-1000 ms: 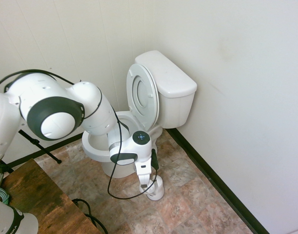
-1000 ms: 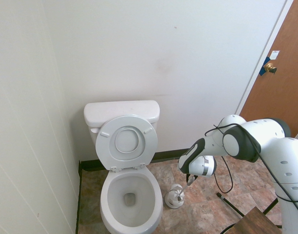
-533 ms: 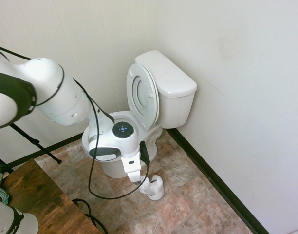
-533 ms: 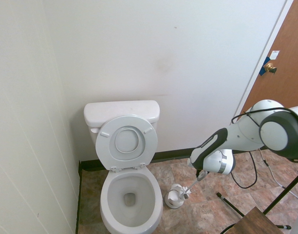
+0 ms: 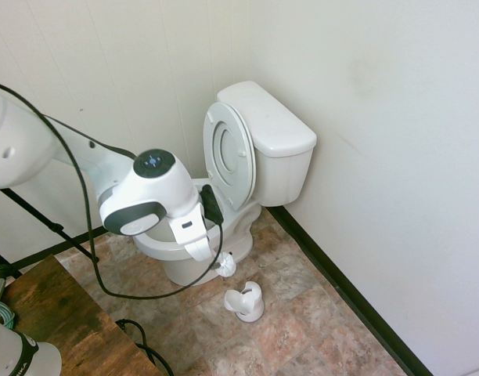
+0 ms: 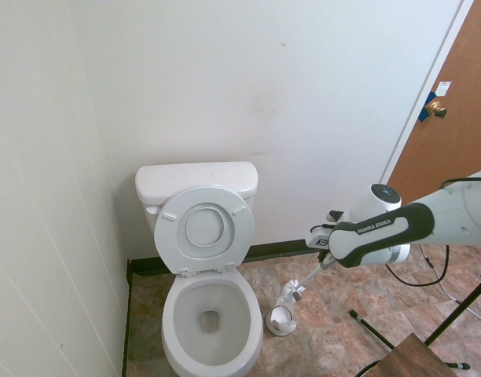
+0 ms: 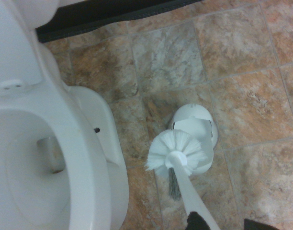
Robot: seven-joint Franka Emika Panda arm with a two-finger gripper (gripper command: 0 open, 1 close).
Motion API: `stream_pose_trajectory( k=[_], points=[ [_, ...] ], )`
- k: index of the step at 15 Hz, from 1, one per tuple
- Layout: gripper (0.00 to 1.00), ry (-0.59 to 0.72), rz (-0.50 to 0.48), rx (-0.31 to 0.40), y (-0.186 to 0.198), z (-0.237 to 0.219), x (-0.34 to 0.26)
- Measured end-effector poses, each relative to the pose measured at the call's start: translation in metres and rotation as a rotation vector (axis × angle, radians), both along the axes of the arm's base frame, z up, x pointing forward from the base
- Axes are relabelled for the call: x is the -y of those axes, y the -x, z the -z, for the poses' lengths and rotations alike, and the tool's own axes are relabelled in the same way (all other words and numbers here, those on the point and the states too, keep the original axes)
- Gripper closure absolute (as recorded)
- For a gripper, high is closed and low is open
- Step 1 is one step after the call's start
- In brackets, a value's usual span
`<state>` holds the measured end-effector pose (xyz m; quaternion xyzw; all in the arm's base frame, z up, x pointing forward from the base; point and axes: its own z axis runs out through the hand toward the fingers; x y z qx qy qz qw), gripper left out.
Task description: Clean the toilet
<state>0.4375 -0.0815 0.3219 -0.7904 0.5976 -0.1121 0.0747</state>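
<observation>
Toilet brush in the closed hand, beside the toilet.

First exterior view: toilet [image 5: 285, 176] center frame, lid raised, its bowl behind and beside the hand [image 5: 200, 249]; arm [image 5: 24, 145] enters upper left, wrist angled down toward lower right, brush [image 5: 225, 265] head above the floor, apart from the white holder [image 5: 249, 302]. Second exterior view: toilet lower left of center, hand right of it, closed on the brush handle, which slants down left; arm enters from right edge. Wrist view: bowl at left, bristles overlapping the holder.

White arm [image 6: 460, 214] with dark grey panels, black cable [image 5: 89, 227].
</observation>
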Motion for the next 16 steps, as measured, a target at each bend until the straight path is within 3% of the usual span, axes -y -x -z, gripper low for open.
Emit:
stream_pose_trajectory(
  k=[6,8,16],
  points=[
    [1.00,-0.013,-0.185,0.045,0.026,-0.126,-0.131],
    [1.00,-0.024,-0.216,0.048,0.016,-0.123,-0.151],
    [1.00,-0.081,-0.263,0.031,-0.079,-0.040,-0.200]
  ],
)
